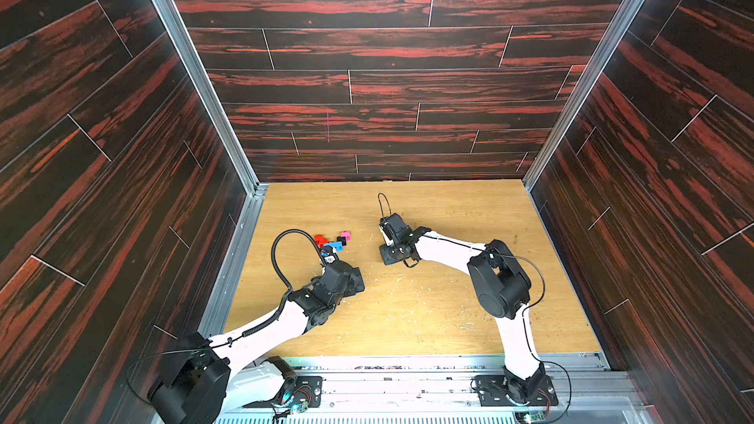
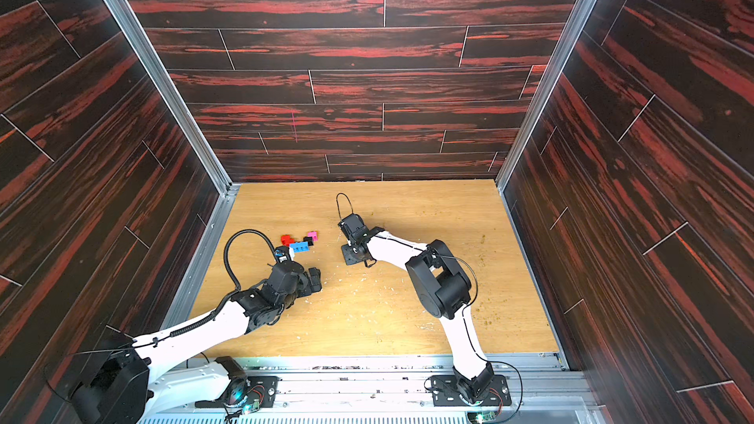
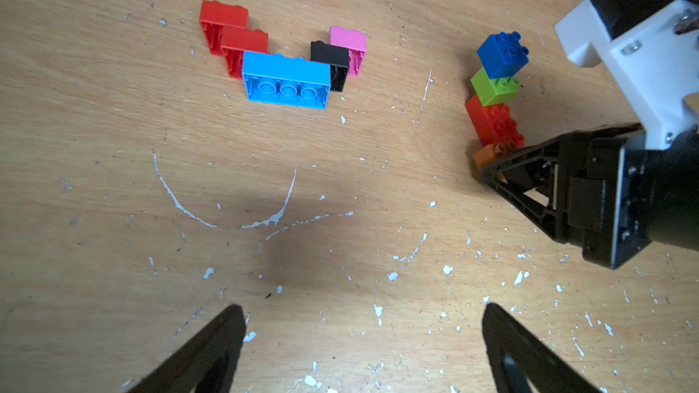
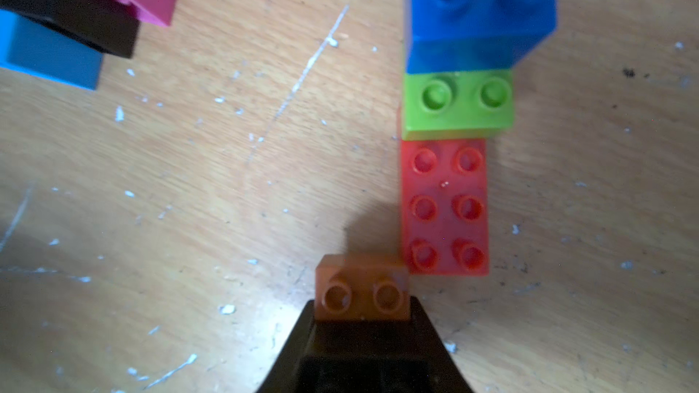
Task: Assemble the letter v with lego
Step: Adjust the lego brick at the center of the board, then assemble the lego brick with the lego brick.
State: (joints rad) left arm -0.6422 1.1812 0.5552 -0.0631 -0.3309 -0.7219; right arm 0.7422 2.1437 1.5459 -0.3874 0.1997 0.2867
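We see the right gripper (image 4: 363, 317) with its fingers closed narrow on the orange brick (image 4: 361, 289), studs up. This brick is just beside one end corner of the red oblong brick (image 4: 444, 206). Whether it rests on the table (image 3: 94, 183), we cannot tell. On the other end of the red oblong brick sits the lime green brick (image 4: 457, 107). On it, shifted one step further, sits the blue brick (image 4: 480, 13), so the three make a small stair. In both top views this stair is hidden under the right arm (image 1: 449, 250).

The left gripper (image 3: 362, 310) hangs over bare wood with its fingers spread wide and nothing between them. In a top view it is at about 5 o'clock of the light blue brick (image 1: 336, 245).

A second group lies on its sides, well apart from the stair, at about 10 o'clock from the table's middle. The light blue brick is in the middle of it. The two red bricks (image 3: 234, 37) touch it and go toward 10 o'clock. The black brick (image 3: 329, 60) and then the pink brick (image 3: 348, 41) go toward 2 o'clock.
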